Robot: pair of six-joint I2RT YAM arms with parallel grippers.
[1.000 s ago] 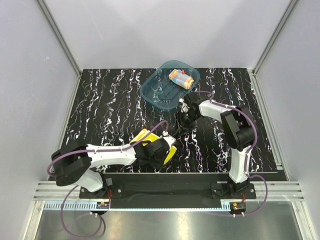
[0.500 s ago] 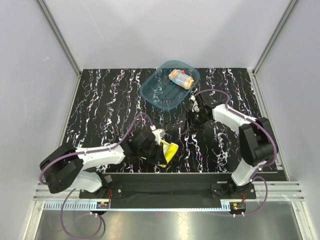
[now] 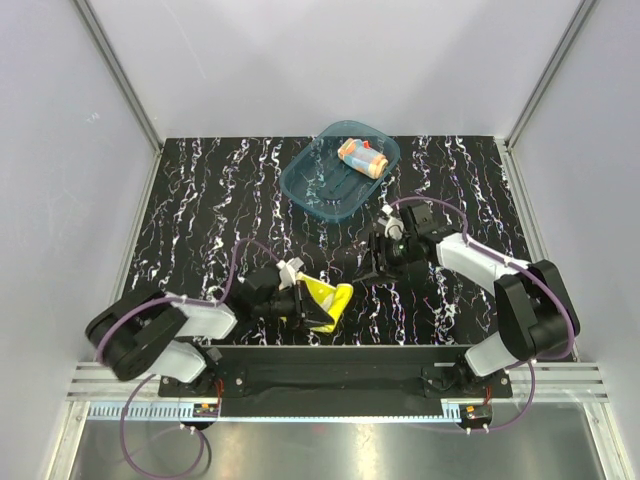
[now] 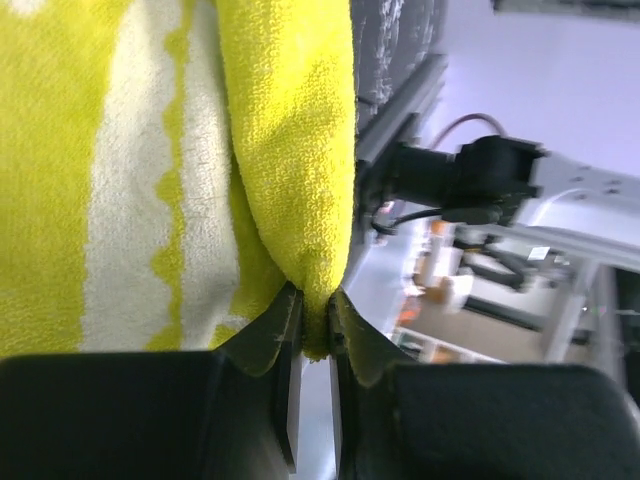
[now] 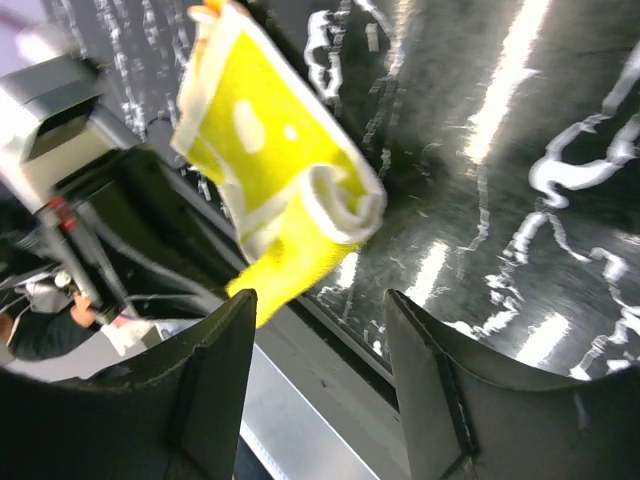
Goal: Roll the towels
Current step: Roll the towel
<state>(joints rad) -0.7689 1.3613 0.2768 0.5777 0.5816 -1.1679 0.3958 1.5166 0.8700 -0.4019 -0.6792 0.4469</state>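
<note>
A bright yellow towel (image 3: 325,301) with pale shapes lies bunched near the table's front edge, partly folded over itself. My left gripper (image 3: 300,303) is shut on its edge; in the left wrist view the yellow cloth (image 4: 290,150) hangs pinched between the jaws of that gripper (image 4: 315,325). The other towel (image 3: 362,157), light blue with orange dots, lies rolled inside the teal tub (image 3: 338,170) at the back. My right gripper (image 3: 375,262) hovers open over the table, right of the yellow towel (image 5: 275,180); that gripper (image 5: 320,310) holds nothing.
The teal translucent tub stands at the back centre of the black marbled table (image 3: 200,220). The table's front edge and metal rail (image 3: 340,370) run just beyond the yellow towel. Grey walls enclose the sides.
My left gripper has risen a little and turned, keeping hold of the yellow towel's edge. My right arm has swung right and nearer, and its jaws have spread wider.
</note>
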